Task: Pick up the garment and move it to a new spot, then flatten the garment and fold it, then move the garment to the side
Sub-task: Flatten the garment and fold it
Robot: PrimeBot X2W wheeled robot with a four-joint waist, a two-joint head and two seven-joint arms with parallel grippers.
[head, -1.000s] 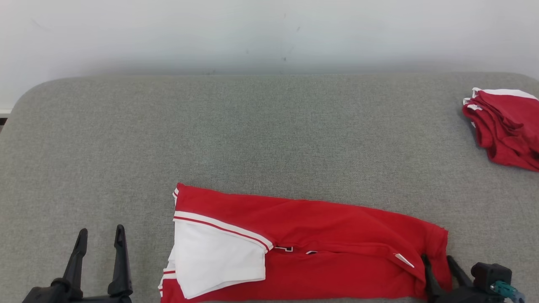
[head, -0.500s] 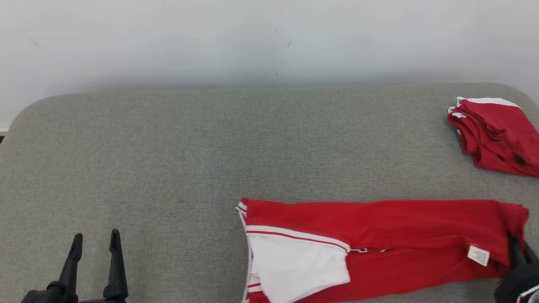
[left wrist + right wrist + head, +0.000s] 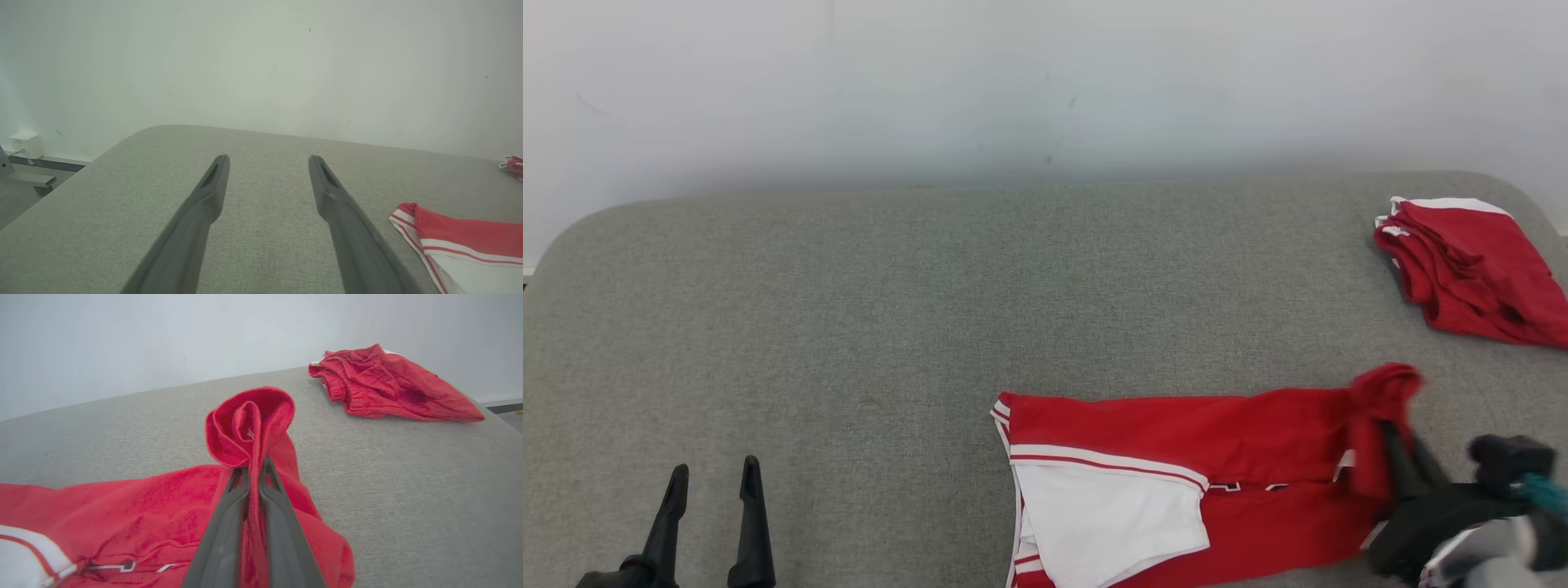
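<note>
The right hand (image 3: 254,473) is being pressed together on a bunched end of the red garment (image 3: 1176,433), raised off the bench (image 3: 849,310); the rest is lying part-folded beside it, so folding is judged unfinished, moving aside undone. The left hand (image 3: 268,159) is being held spread; the pinch is being shown clearly by the right wrist view.

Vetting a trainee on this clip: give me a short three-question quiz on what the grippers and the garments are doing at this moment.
1. True or false: the right gripper has its fingers shut on the garment's lifted right end.
2. The left gripper is: A) open, holding nothing; B) shut on the garment; C) pressing the garment flat.
3. Fill in: the second red garment lies at the grey surface's far ____ corner.
Key: 1 true; 2 A; 3 right.
</note>
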